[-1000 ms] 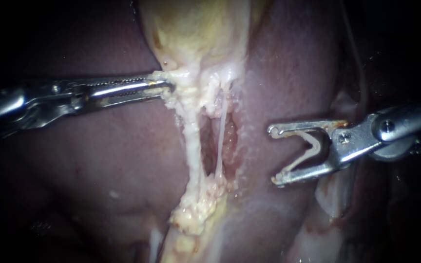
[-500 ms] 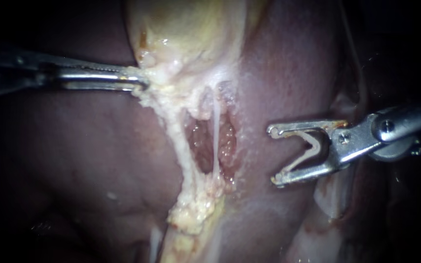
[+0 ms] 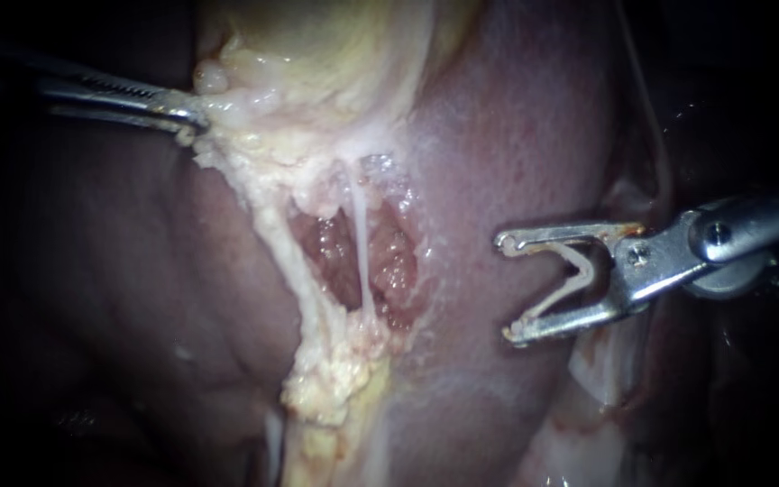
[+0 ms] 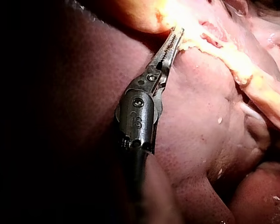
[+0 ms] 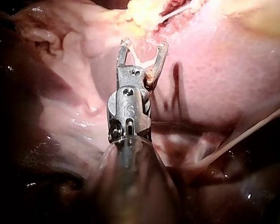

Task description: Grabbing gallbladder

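The yellowish gallbladder [image 3: 317, 45] hangs at the top of the endoscope view. My left instrument [image 3: 187, 117] comes in from the left, its toothed jaws shut on the gallbladder's pale lower edge [image 3: 227, 99]. In the left wrist view the same jaws [image 4: 175, 35] pinch that pale tissue [image 4: 196, 28]. Below the grip, a thick pale band [image 3: 286, 257] and a thin white tube [image 3: 358, 243] stretch across a raw red window [image 3: 389, 266]. My right instrument [image 3: 507, 289] stands open over the liver to the right, apart from the tissue, with a pale V-shaped piece deep between its jaws [image 5: 142, 45].
Pinkish-mauve liver [image 3: 516, 135] surrounds the window on both sides. A lump of yellow fatty tissue [image 3: 331, 379] sits at the lower end of the band. A thin pale strand [image 3: 651, 135] runs down behind my right instrument.
My left instrument has drawn the gallbladder's edge up and to the left. The band and thin tube are stretched further and the red window has widened. My right instrument has not moved.
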Controlling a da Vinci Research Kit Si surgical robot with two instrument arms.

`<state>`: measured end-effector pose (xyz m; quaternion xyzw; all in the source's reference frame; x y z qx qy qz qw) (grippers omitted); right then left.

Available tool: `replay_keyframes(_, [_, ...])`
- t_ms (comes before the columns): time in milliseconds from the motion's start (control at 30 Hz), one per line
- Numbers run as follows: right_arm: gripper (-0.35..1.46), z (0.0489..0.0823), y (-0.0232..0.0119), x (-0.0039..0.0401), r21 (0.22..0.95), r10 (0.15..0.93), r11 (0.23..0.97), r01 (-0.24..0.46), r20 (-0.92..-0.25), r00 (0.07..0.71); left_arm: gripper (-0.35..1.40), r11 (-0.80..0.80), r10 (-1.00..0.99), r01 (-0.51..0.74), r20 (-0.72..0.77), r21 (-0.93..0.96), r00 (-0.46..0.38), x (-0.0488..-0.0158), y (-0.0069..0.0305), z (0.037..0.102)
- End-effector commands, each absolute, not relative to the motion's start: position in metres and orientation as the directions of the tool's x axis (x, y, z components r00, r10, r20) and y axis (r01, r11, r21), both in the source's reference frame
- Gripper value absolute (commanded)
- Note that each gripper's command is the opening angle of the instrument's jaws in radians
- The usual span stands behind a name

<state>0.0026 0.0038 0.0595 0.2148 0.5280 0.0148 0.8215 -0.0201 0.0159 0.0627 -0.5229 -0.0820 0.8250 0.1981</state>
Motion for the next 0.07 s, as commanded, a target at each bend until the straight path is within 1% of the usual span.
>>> replay_keyframes(33, [0.50,0.0595,0.0038,0.0026,0.369,0.251,0.907,0.202,-0.861,0.442,-0.35,-0.909,0.411,-0.242,-0.830,-0.341,-0.376,-0.0202,0.0157,0.0628])
replay_keyframes(67, [0.50,0.0595,0.0038,0.0026,0.369,0.251,0.907,0.202,-0.861,0.442,-0.35,-0.911,0.406,-0.240,-0.832,-0.335,-0.378,-0.0202,0.0156,0.0628])
